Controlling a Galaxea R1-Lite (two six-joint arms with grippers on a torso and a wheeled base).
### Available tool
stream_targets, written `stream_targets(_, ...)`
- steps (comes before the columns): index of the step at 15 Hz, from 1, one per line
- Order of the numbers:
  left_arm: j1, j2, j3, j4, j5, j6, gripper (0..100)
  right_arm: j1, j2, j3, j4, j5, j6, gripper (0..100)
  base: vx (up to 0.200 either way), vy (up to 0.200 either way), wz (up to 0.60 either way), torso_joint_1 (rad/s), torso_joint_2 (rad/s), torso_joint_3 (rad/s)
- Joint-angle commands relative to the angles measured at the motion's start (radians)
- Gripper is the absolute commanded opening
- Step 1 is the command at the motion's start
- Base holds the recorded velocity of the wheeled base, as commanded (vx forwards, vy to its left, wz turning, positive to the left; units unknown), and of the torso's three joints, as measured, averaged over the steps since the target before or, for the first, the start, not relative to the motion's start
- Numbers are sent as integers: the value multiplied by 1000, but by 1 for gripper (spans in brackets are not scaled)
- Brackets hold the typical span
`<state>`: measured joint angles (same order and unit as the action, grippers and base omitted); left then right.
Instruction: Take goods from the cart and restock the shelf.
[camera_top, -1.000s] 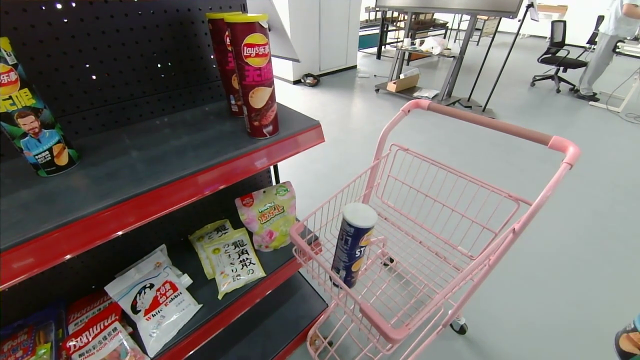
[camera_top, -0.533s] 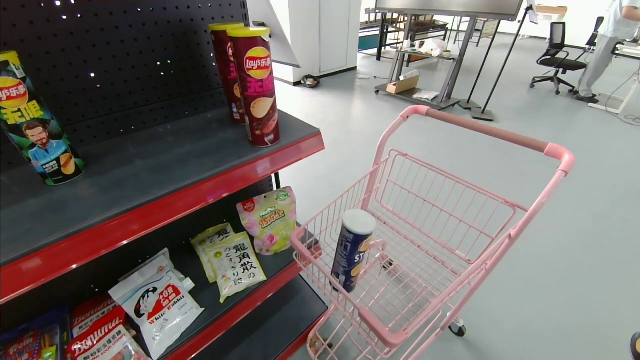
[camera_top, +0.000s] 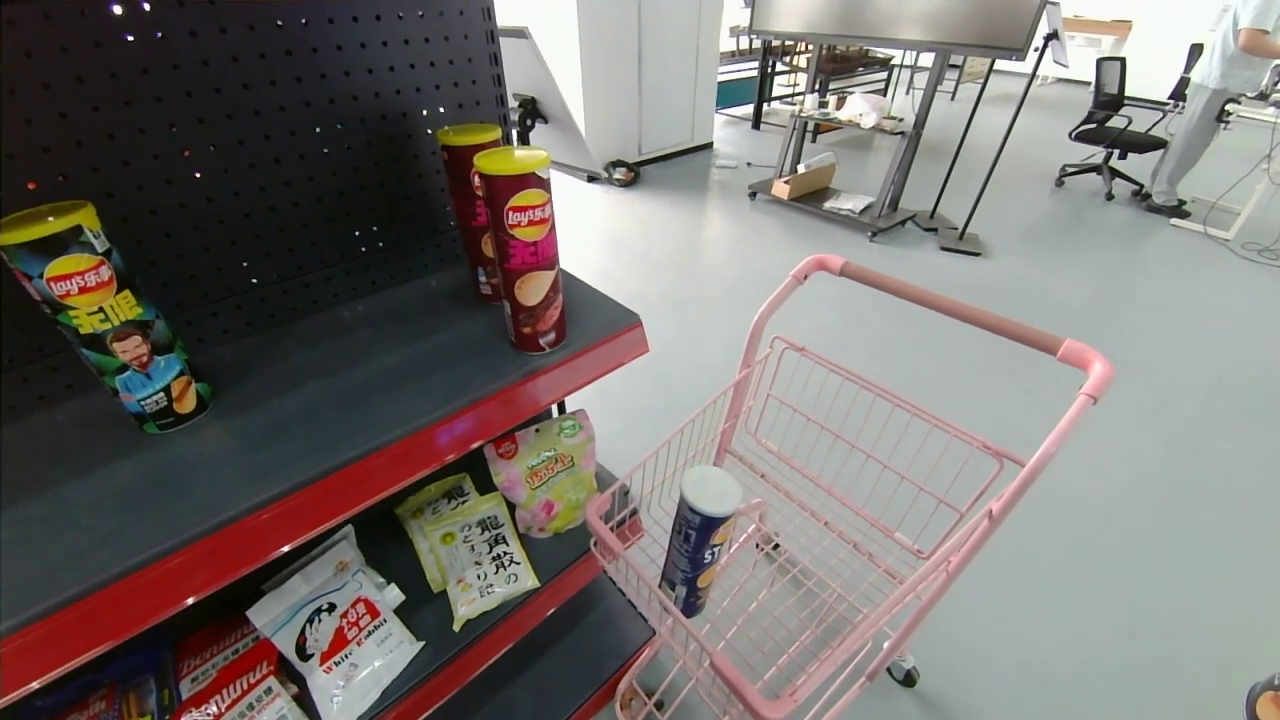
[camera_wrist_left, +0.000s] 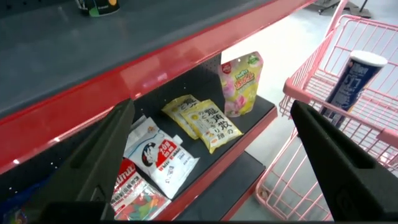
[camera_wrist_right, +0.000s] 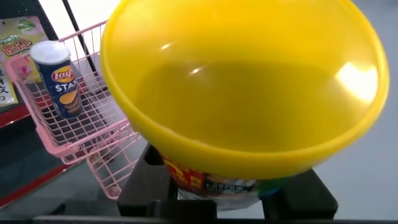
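Grey flooring (camera_top: 1100, 560) runs past a black pegboard shelf (camera_top: 330, 400) with red edging, and a pink cart (camera_top: 950, 310) stands just beside the end of that shelf. In the basket corner nearest the shelf, a blue can (camera_top: 700, 540) with a white lid stands on end, close against the wire side. On the upper board, two maroon cans (camera_top: 530, 260) with yellow lids stand one behind the other near the end by the cart. A dark green can (camera_top: 110, 320) stands well apart from them, farther along the same board. On the lower level lie a pink-and-green pouch (camera_top: 545, 475), overlapping yellow packets (camera_top: 480, 560) and a white bag (camera_top: 335, 630). The left gripper (camera_wrist_left: 211, 104) has its fingers spread wide and holds nothing. It faces the lower level, with the pouch and packets showing between its fingers and the cart off to one side. The right gripper (camera_wrist_right: 227, 186) is clamped around the body of a yellow-lidded can (camera_wrist_right: 242, 81), whose lid faces the wrist camera. The cart and the blue can (camera_wrist_right: 62, 81) are visible behind it.
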<state>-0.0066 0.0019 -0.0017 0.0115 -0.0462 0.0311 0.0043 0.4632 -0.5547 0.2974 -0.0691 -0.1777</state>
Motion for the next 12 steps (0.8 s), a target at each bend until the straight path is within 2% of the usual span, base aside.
stream_targets(1,0,0,0,1,0,0,100,0,2,4,2,0,0,0,0,0,0,203,-481,-290)
stream_targets(10,-1,0,0,1,2,-3,100,0,2,35,2,0,0,0,0,0,0,162,-389,-229)
stream_targets(12,-1,0,0,1,2,-3,100,-1,2,45,0,-3,0,0,0,0,0,31,-69,-31)
